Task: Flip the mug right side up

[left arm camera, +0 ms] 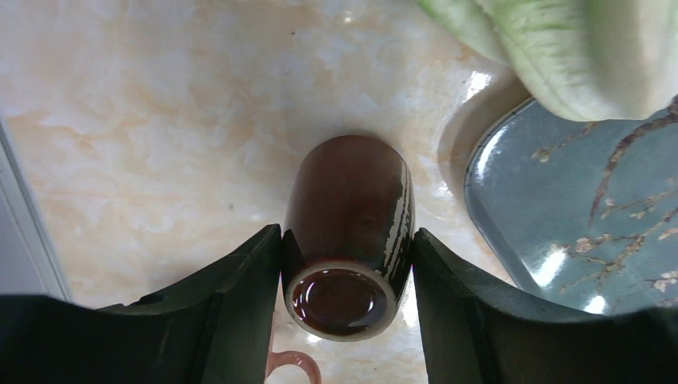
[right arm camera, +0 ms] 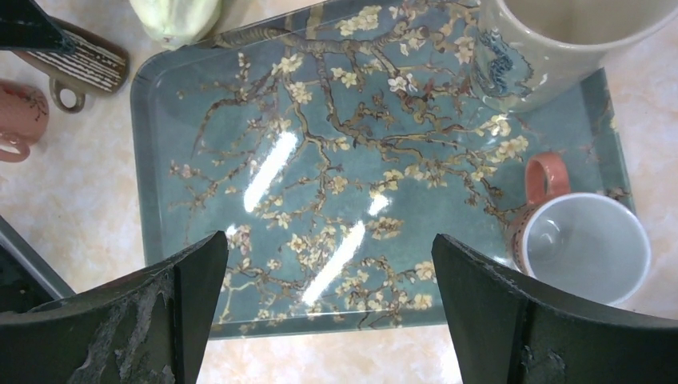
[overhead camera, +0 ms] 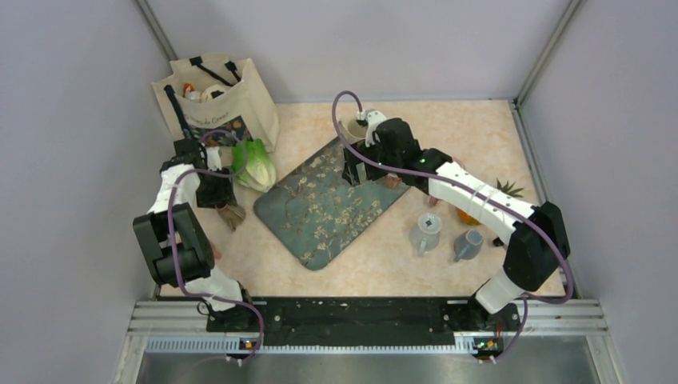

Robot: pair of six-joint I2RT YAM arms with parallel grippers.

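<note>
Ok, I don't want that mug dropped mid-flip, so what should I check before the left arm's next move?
1. Fingers of the left gripper on both sides of the brown mug: ok, touching.
2. Mug upright: not ok, lying on its side.
3. Grip firm enough to lift: cannot tell.
4. Room from pink mug and tray: not ok, both close.
5. Right gripper out of the way: ok, open over the tray.

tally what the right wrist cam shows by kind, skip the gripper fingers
mugs: 3 (brown mug, pink mug, orange-handled mug)
cream cup: 1
tray: 1
lettuce: 1
total: 6
</note>
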